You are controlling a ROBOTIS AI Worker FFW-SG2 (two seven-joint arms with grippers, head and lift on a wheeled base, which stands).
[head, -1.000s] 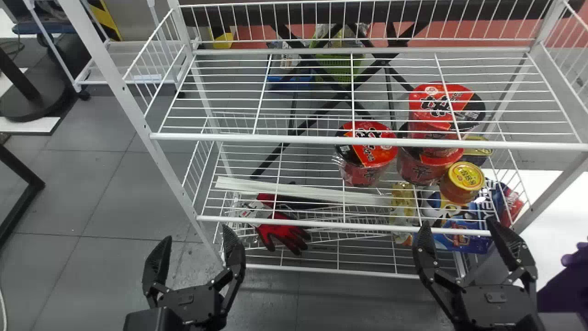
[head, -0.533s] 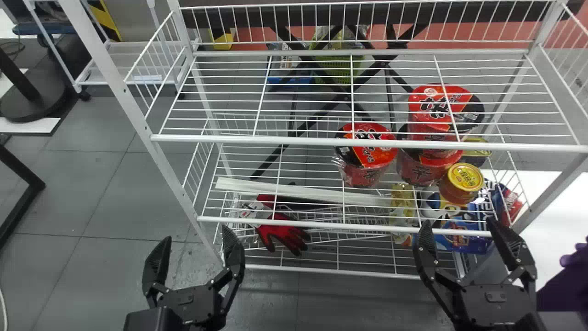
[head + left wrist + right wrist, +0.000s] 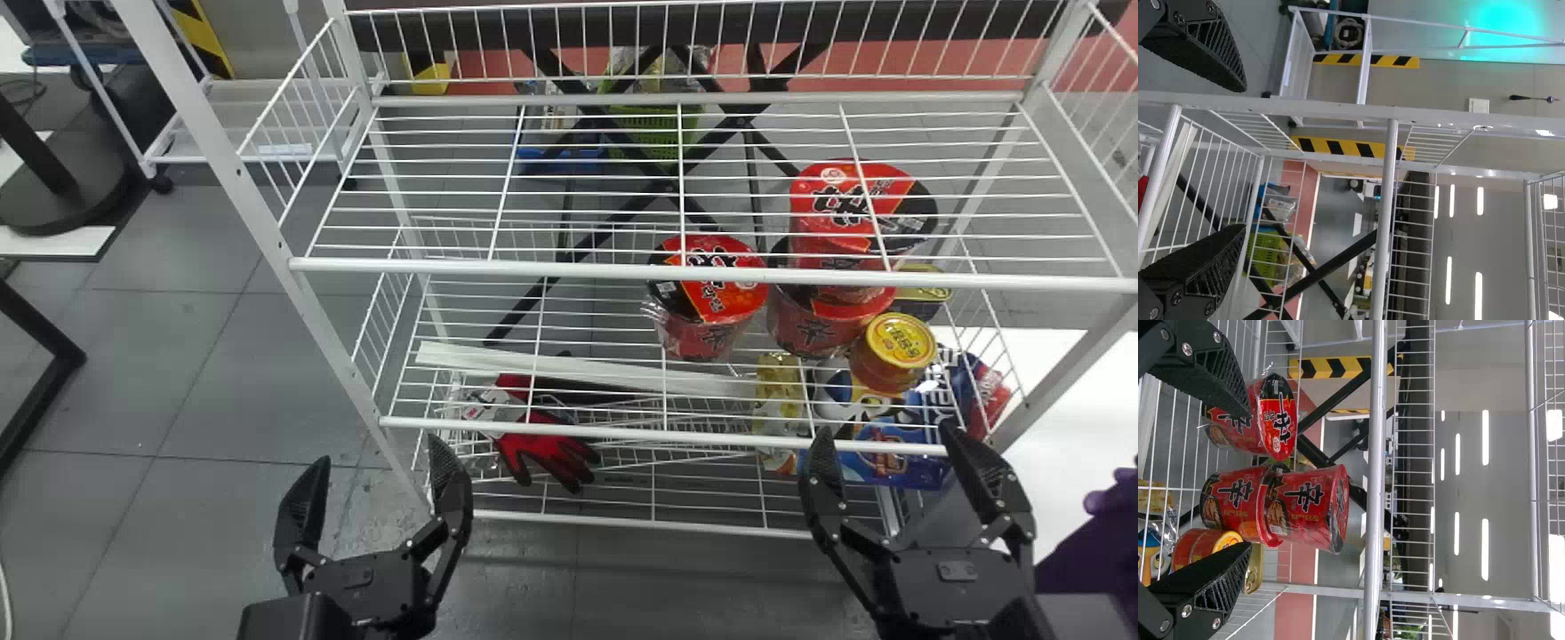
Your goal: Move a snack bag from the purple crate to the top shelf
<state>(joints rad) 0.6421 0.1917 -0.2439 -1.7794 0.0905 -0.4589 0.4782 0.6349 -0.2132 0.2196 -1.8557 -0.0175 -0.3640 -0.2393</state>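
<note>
The left gripper point(image 3: 377, 452) and the right gripper point(image 3: 887, 430) hang with fingers spread apart before the white wire rack point(image 3: 622, 271), where blue snack packaging point(image 3: 914, 473) lies below a yellow-lidded jar point(image 3: 898, 341), though whether that is the task's snack bag I cannot tell

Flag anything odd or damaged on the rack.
Plastic wrap juts loosely from the leftmost noodle cup, maybe torn. A red glove lies low down on the left, an odd item to keep with food. No spill that I can see.
</note>
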